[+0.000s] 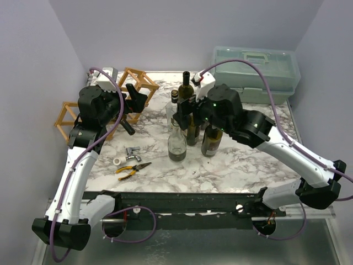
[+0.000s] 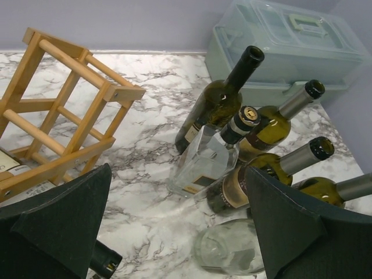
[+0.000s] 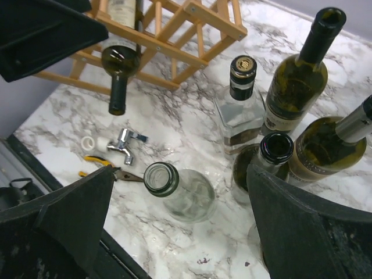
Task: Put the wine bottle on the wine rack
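The wooden wine rack (image 1: 134, 83) stands at the back left of the marble table, and one dark bottle (image 3: 119, 72) lies in it with its neck poking out. Several wine bottles stand clustered mid-table: a clear empty one (image 1: 177, 144), a dark green open one (image 1: 186, 86), a square clear capped one (image 3: 241, 110). My left gripper (image 1: 135, 102) hovers open beside the rack (image 2: 64, 110), its jaws wide over bare marble. Above the cluster my right gripper (image 1: 185, 109) hangs open, with the clear bottle (image 3: 177, 189) below and between its fingers (image 3: 308, 226), untouched.
A translucent green toolbox (image 1: 256, 74) sits at the back right. Yellow-handled pliers (image 1: 131, 170), a chrome tap (image 1: 132, 153) and a white ring (image 1: 118, 161) lie front left. Walls close in behind and on both sides.
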Robot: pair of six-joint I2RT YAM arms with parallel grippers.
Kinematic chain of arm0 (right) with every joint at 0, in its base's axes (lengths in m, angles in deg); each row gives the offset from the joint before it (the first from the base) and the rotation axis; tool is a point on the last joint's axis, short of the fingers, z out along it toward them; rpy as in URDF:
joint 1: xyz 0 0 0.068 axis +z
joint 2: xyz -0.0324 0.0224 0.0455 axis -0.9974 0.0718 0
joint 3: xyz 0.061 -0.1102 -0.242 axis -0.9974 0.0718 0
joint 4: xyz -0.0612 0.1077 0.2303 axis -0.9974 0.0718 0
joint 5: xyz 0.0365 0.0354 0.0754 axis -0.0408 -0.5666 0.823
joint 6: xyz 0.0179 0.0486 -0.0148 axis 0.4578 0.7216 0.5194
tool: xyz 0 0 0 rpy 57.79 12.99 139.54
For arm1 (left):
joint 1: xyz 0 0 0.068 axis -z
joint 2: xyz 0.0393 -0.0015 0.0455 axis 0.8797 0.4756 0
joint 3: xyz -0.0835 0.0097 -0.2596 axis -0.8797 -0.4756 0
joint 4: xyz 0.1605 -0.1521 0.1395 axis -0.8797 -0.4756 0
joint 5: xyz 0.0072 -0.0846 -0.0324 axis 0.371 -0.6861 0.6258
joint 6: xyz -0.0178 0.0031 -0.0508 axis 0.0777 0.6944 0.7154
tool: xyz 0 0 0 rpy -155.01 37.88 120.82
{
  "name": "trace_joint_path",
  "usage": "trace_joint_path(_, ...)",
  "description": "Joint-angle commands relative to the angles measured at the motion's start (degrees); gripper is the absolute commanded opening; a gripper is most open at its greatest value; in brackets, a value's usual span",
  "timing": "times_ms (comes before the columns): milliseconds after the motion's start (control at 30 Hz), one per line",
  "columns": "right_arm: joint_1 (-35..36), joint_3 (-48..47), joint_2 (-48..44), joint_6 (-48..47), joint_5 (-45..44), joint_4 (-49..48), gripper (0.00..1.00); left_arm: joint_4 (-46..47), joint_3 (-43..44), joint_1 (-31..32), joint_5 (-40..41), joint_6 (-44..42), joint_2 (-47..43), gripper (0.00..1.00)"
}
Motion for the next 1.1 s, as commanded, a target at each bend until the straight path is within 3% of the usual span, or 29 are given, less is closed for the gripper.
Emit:
trace_joint_path(0,2.8,-3.3,4.0,-0.5,-10.2,5.2,0.97,-0.5,-1.6,0.5,4.5,-2.4,-1.7,0.99)
trace_joint_path(100,4.0,-4.5,6.4,0.1,-11.6,7.3,0.92,-0.5,-2.6,0.5,6.4,-3.0,-2.0,0.99)
trace_joint_path(300,5.2,-4.3,7.7,1.0,-10.9,7.4,0.92,-0.1,-3.9,0.5,6.1,-3.2,-2.1,0.99)
trace_joint_path(667,5.1,-1.6,-0.1,1.6,-26.5,8.9,0.97,0.4,-4.8,1.5,3.7,-3.4,-1.6,0.99)
trace_joint_path(1067,-5.3,6.2,-2.7,5.3,-23.0,13.9,0.88,0.5,-6.0,2.4,2.5,-4.0,-2.4,0.99)
